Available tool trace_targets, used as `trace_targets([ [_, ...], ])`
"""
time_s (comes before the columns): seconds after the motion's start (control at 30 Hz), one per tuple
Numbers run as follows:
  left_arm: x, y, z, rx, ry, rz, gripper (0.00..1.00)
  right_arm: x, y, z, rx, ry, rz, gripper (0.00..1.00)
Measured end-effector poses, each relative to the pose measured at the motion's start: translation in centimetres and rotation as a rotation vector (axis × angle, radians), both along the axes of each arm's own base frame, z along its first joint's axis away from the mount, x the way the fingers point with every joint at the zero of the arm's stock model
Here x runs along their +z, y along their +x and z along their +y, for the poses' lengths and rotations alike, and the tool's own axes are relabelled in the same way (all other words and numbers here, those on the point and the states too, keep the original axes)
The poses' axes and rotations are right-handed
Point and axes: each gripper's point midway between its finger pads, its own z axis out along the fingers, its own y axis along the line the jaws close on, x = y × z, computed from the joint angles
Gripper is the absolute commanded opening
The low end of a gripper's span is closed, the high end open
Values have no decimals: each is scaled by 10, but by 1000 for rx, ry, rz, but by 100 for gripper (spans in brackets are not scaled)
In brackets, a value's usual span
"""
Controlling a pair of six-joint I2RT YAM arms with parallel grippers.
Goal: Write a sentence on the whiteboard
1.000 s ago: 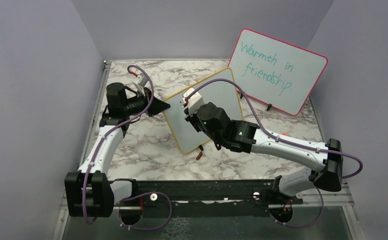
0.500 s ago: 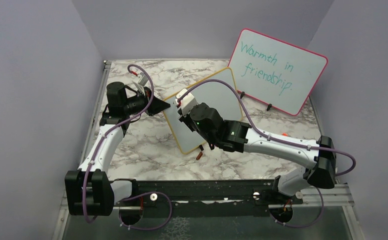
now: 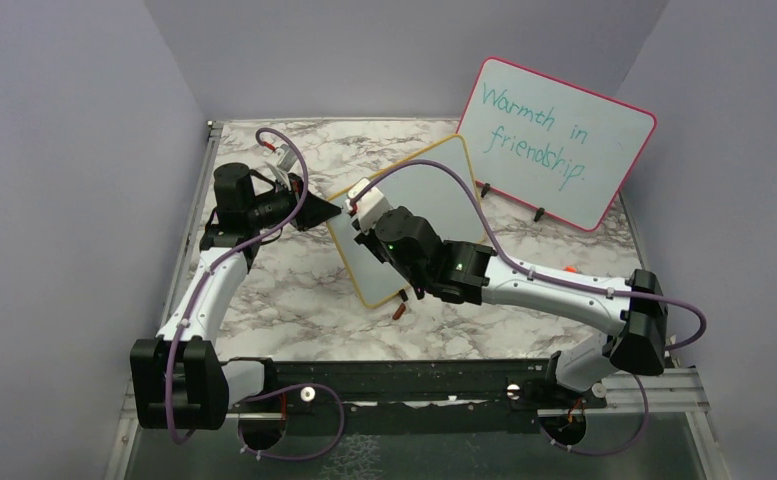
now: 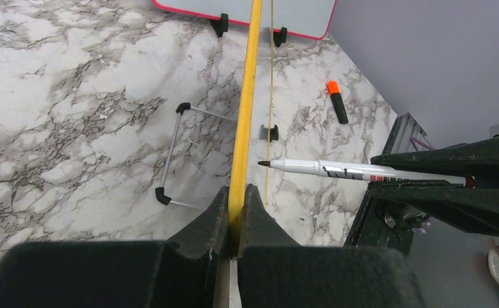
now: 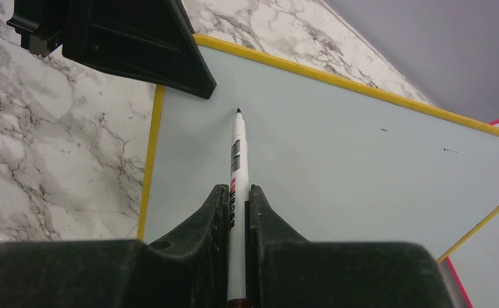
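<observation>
As our right gripper (image 5: pixel 237 192), clamped on marker (image 5: pixel 236 151), has slid left, tip now nears whiteboard (image 5: pixel 336 147) corner pinched tight by left gripper (image 4: pixel 237 199). Whiteboard blank, propped at worktop (image 3: pixel 294 300) centre. We judge first stroke imminent.

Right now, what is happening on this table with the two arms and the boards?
The left gripper is shut on the edge of the yellow-framed whiteboard, steadying it. The right gripper is shut on an uncapped marker, its tip aimed at the board's face near the corner beside the left gripper. I cannot tell whether it touches. No writing shows on that board yet. The pink-framed board behind carries teal words.
</observation>
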Motion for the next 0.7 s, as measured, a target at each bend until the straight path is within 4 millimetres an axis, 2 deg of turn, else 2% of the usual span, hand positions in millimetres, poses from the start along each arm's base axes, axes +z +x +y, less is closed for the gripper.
trace_targets([
  [0.7,-1,1,0,1,0,4,0,-2,4,6,-11,-13,-10,1],
])
